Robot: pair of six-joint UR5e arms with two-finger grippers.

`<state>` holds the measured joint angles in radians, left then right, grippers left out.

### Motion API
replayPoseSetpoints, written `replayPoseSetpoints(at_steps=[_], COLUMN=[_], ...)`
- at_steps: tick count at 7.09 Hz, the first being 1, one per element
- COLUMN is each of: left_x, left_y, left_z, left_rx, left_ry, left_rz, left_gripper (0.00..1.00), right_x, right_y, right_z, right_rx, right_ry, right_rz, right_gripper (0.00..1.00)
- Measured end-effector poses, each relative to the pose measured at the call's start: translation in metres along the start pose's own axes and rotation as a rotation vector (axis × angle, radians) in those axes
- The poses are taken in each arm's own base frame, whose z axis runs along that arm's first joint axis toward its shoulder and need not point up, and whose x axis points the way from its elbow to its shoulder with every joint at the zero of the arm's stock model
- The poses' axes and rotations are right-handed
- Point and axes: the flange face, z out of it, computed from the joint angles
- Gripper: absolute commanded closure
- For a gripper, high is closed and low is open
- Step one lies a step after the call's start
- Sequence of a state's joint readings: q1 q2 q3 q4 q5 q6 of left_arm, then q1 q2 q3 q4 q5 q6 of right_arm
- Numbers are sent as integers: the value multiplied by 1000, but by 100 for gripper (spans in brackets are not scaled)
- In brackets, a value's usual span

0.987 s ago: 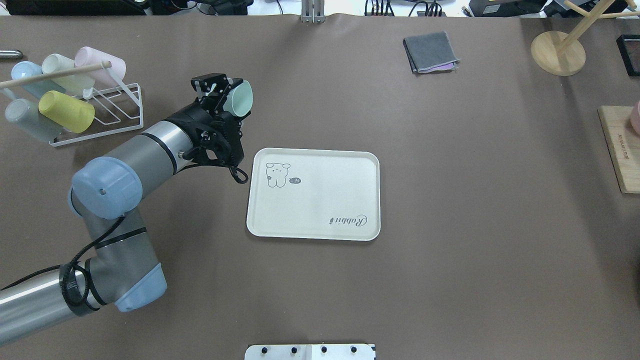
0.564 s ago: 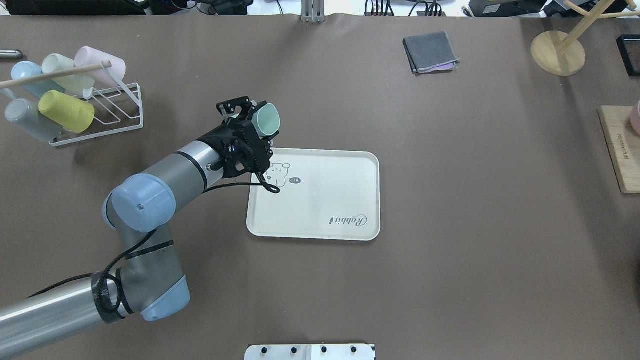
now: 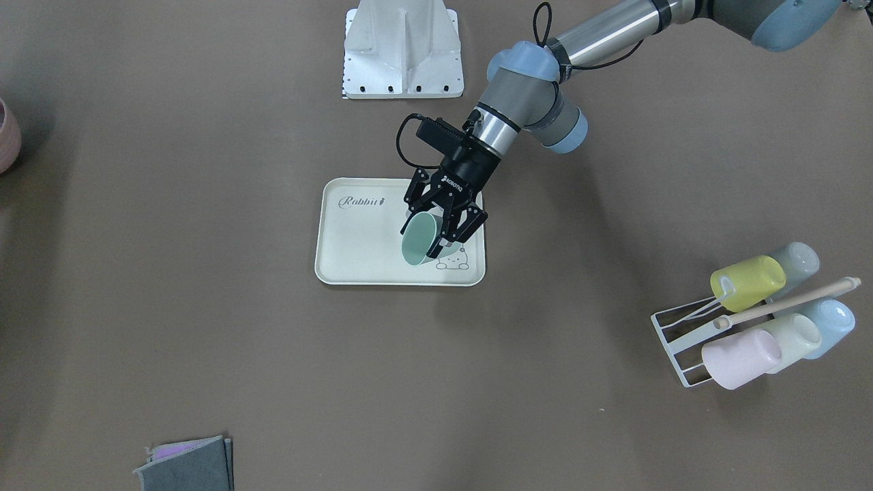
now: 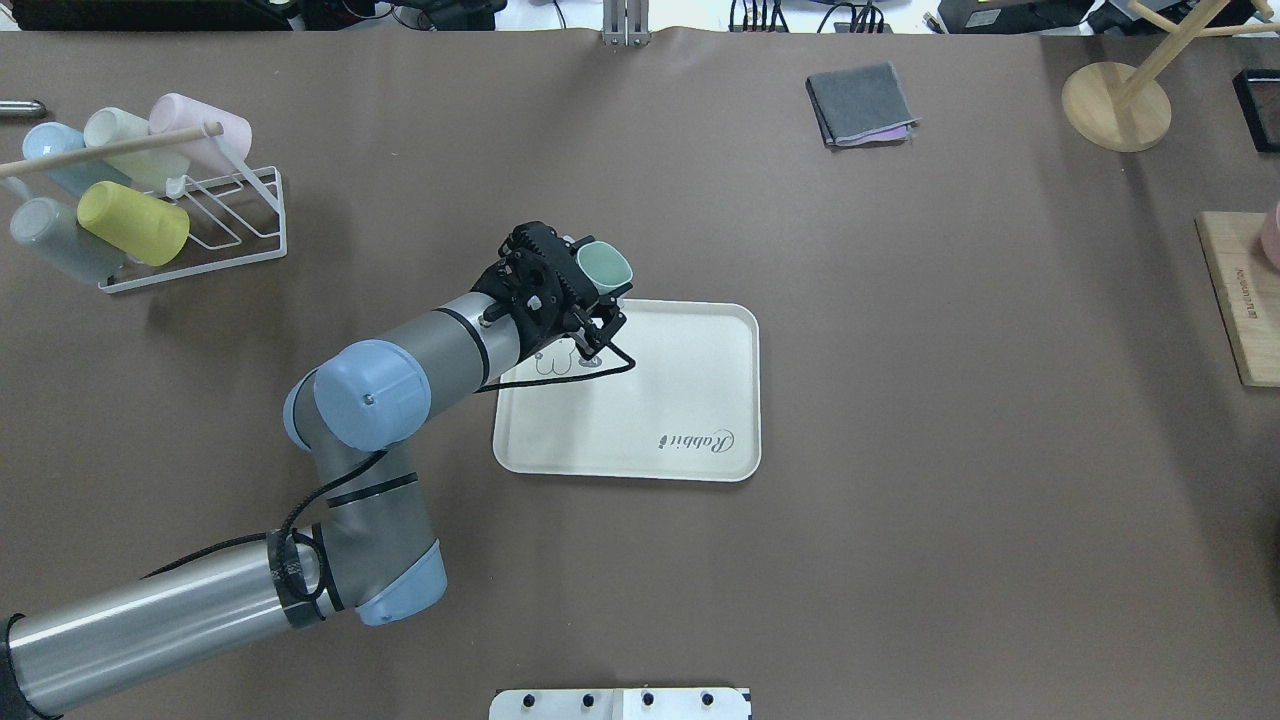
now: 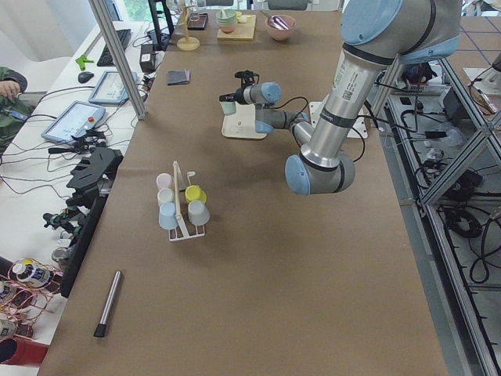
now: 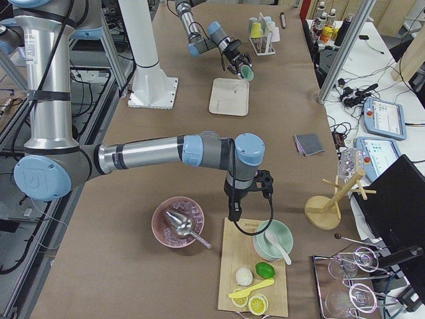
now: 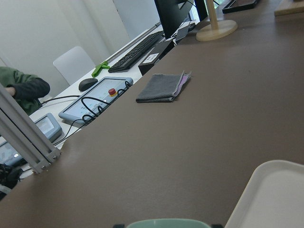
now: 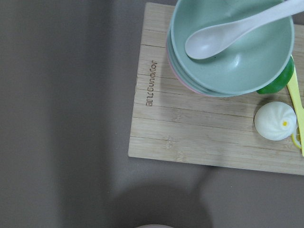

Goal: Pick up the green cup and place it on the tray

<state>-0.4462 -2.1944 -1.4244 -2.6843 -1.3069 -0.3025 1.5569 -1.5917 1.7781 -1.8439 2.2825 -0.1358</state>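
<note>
My left gripper (image 3: 440, 228) is shut on the mint-green cup (image 3: 418, 239) and holds it tilted, mouth outward, above the bunny corner of the cream tray (image 3: 361, 256). In the overhead view the cup (image 4: 603, 266) sits at the gripper's (image 4: 585, 292) tip, over the tray's (image 4: 680, 390) far left corner. The left wrist view shows only the rim of the cup and only a corner of the tray, with the grey cloth, the wooden stand and the desks beyond. My right gripper (image 6: 234, 214) shows only in the exterior right view, above a wooden board; it is open.
A white wire rack (image 4: 215, 235) with several pastel cups lies at the far left. A folded grey cloth (image 4: 860, 103) lies beyond the tray. A wooden stand (image 4: 1115, 105) and a wooden board (image 4: 1240, 300) with bowls (image 8: 228, 52) are at the right.
My left arm has swung right with the green cup, from left of the tray to above the tray's bunny corner. The tray and rack have not moved.
</note>
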Motion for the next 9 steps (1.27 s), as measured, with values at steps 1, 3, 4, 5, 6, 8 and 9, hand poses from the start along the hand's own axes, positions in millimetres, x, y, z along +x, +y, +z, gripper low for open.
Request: replayPoseSetpoints(at_steps=[1,3,4,5,6,8,9], left_x=[6,18,22,24,26,29,30], left_y=[-1,-10,-9,-7,-7,-4,0], left_z=[10,23,27,29,30,31,32], left_rx=[0,20,23,21,19,22,26], left_ry=[11,31,37,39,43,55,60], left_rz=[-55,-99,-103,-105,-105,-107,-108], left_gripper=[56,56,58,58,58,57,57], right_x=[0,1,1,1,0,1,1], right_y=[0,0,0,0,0,1,1], right_z=[0,1,1,0,0,1,1], right_rx=[1,-1,-1,-1,1,-2,-2], right_ry=[0,0,-1,-2,-4,-3,-2], right_rz=[0,2,3,3,2,3,3], right_gripper=[0,0,0,0,0,0,0])
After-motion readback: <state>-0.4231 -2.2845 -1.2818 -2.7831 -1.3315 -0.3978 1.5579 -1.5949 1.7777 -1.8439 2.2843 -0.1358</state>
